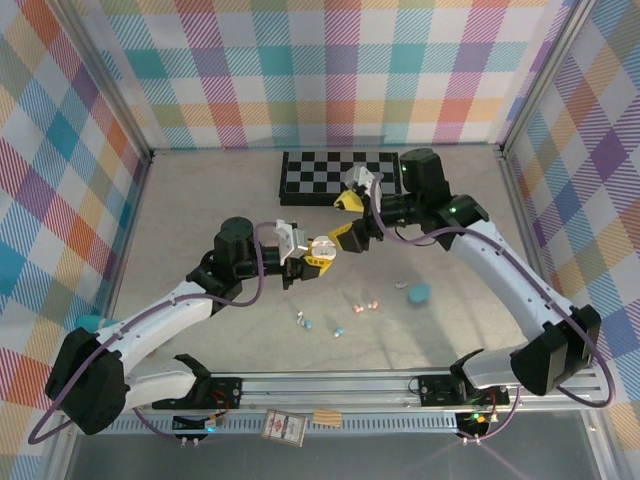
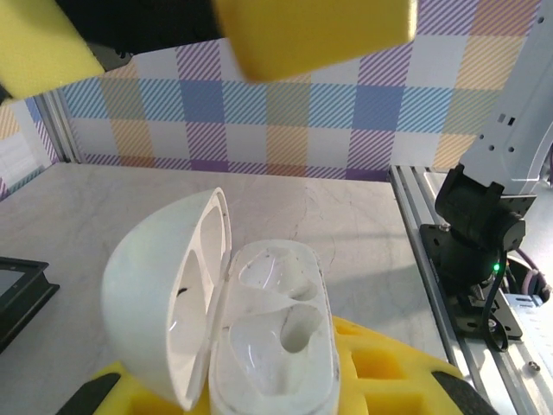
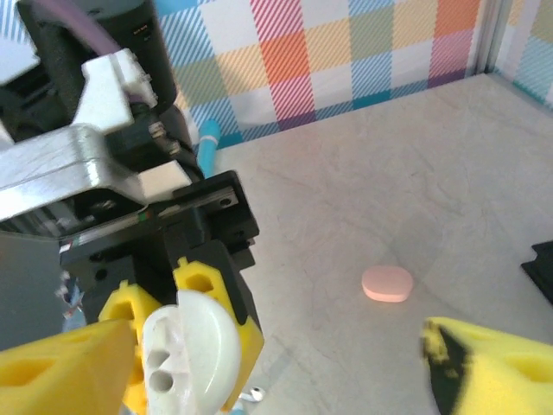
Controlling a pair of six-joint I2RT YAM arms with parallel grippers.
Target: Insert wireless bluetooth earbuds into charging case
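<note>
Up off the table point(image 1: 190, 210), your left gripper point(image 1: 322, 250) is clamped on the white case point(image 2: 259, 346), lid flipped open to one side; both wells look empty from the left wrist view, so I'd say nothing's gone in yet. Your right gripper point(image 1: 345, 218) hangs just beside the case with its fingers point(image 3: 60, 372) spread wide and nothing between them. The buds point(image 1: 356, 307) are lying loose on the table in front of the arms, well apart from the case; picking and seating each one is all left to do, far as I can judge. A teal case point(image 1: 418, 293) and a pink case point(image 3: 387, 284) sit on the table too.

Material-wise: the white case is smooth glossy plastic, pebble-rounded, with two sculpted wells that'll probably want the buds turned the right way; buds are tiny hard plastic in pink, teal and whitish, likely slippery; finger pads are chunky yellow foam-looking blocks; tabletop is pale, marble-ish, matte.
</note>
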